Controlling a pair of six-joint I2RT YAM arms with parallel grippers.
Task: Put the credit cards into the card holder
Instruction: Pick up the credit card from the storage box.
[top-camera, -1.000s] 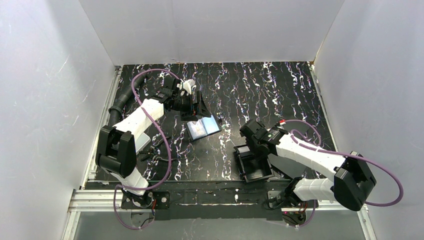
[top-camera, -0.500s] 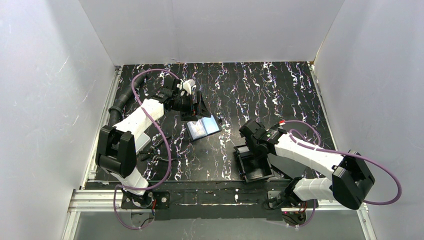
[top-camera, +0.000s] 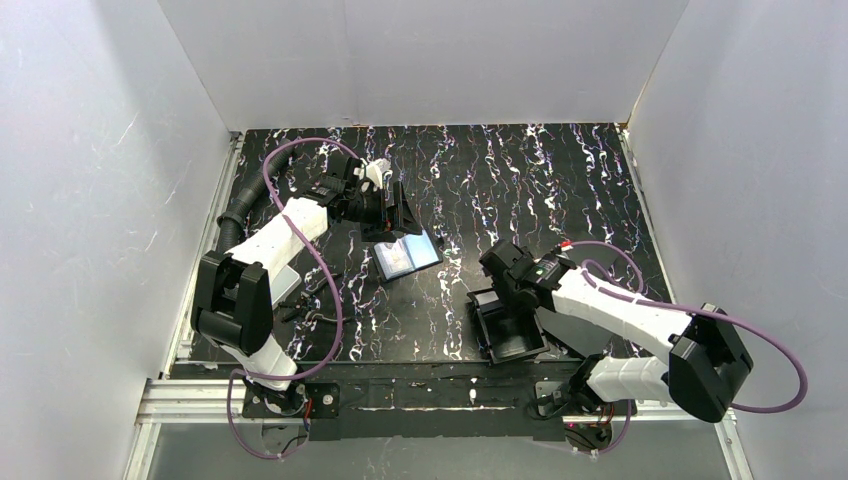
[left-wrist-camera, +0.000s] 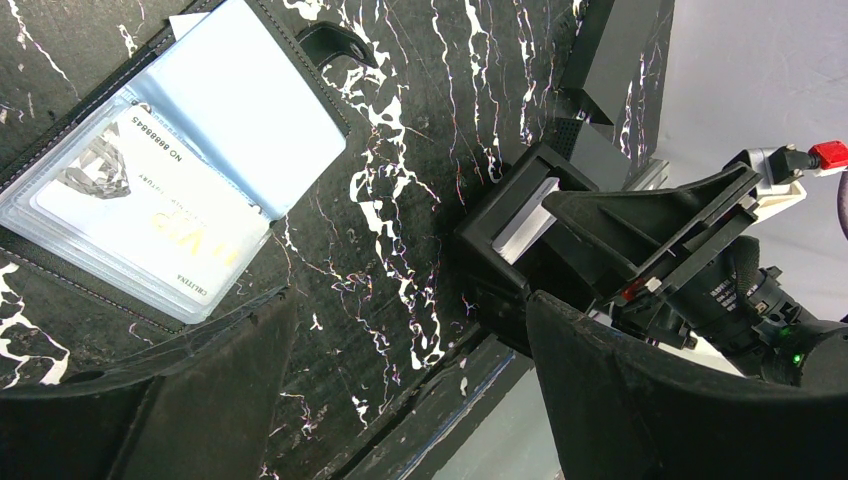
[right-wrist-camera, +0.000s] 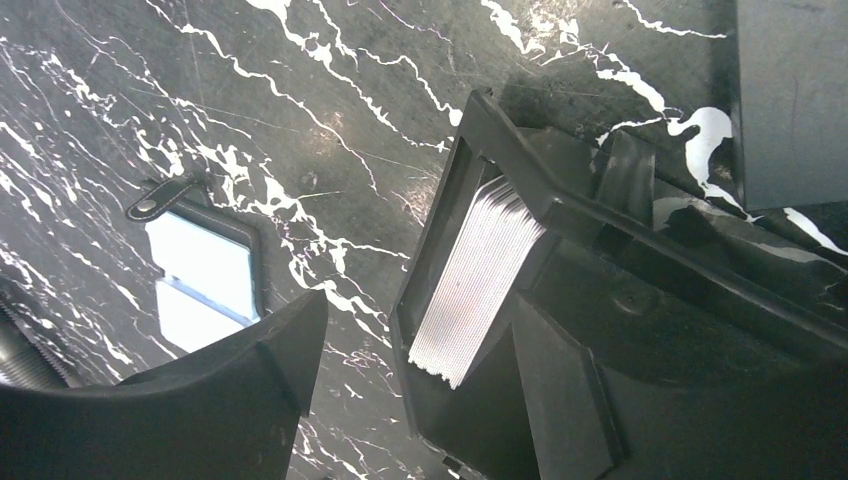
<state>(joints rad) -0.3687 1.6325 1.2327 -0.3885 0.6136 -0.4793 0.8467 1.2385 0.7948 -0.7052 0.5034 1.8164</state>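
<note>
Credit cards (right-wrist-camera: 480, 275), a white stack edge-up in a black rimmed tray (right-wrist-camera: 437, 215), sit between the spread jaws of the right gripper (right-wrist-camera: 415, 330); the left gripper (left-wrist-camera: 410, 310), likewise spread, is well apart.

The table (top-camera: 560, 180) is marbled black with white veins. On the table, the card holder (top-camera: 408, 256) is seen black outside and pale blue-grey inside; the tray (top-camera: 515, 346) is black, its stacked cards (right-wrist-camera: 478, 285) white.

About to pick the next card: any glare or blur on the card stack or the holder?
Right wrist: card stack sharp, edges distinct. Left wrist: card holder in focus, mild sheen on its clear sleeve, print legible. Top external: both small, no glare.
</note>
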